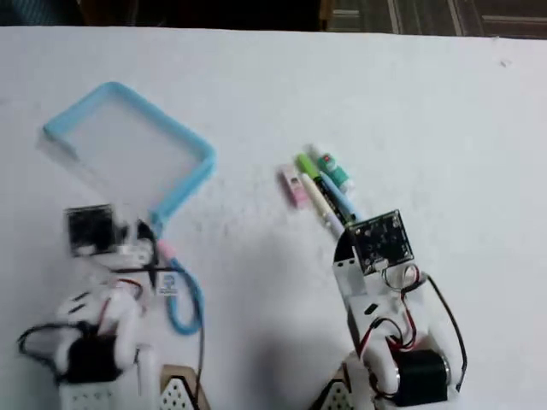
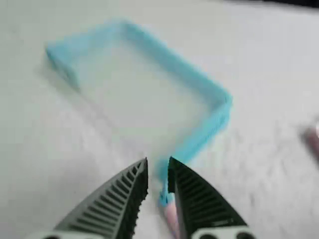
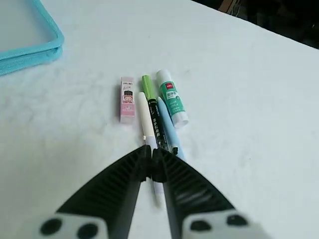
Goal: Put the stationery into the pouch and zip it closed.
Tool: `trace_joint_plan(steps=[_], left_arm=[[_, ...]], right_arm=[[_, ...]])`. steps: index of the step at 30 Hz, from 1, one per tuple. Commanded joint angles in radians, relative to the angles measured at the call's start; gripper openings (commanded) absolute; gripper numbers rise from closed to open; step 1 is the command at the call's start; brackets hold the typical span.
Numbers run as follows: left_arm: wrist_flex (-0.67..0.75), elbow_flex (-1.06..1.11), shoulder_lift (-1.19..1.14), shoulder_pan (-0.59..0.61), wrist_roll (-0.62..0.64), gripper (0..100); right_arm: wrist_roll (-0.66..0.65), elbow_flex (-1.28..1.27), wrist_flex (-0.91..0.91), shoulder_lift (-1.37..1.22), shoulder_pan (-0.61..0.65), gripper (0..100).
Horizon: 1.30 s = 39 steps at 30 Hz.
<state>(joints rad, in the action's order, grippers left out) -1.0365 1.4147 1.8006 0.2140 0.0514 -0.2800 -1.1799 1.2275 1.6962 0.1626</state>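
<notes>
left gripper [image 2: 158,167] jaws are open at the pouch [image 2: 134,94] edge, right gripper [image 3: 151,157] jaws pinch the white pen [image 3: 145,117]; next, i'd say, lift it pouchward.

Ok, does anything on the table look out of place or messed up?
Nothing stands out. The pouch lies flat and empty, with one corner near the left gripper. The eraser, pens and glue stick lie neatly side by side, apart from the pouch. Nothing is spilled or damaged.
</notes>
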Motion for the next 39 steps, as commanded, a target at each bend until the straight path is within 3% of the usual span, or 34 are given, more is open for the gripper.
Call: trace_joint_plan(steps=[1,5,11,18,21,27,39], left_arm=[[0.051,-0.295,0.001,0.073,-0.029,12],[0.046,-0.448,-0.001,0.165,-0.149,12],[0.044,-0.543,-0.084,0.406,-0.152,2],[0.037,-0.672,-0.424,0.653,0.058,3],[0.037,-0.683,-0.539,0.688,0.109,3],[-0.025,-0.675,-0.587,0.688,0.117,3],[-0.106,-0.674,-0.587,0.69,0.117,3]], right_arm=[[-0.005,0.152,0.041,-0.133,-0.002,1.9],[0.054,0.325,0.056,-0.374,0.028,2.1],[0.072,0.422,0.044,-0.674,0.291,2.3],[0.175,0.427,-0.205,-0.977,0.622,24.5],[0.176,0.428,-0.348,-1.165,0.705,29.5],[0.245,0.548,-0.542,-1.524,0.773,29.4],[0.252,0.809,-0.51,-1.919,0.865,29.4]])
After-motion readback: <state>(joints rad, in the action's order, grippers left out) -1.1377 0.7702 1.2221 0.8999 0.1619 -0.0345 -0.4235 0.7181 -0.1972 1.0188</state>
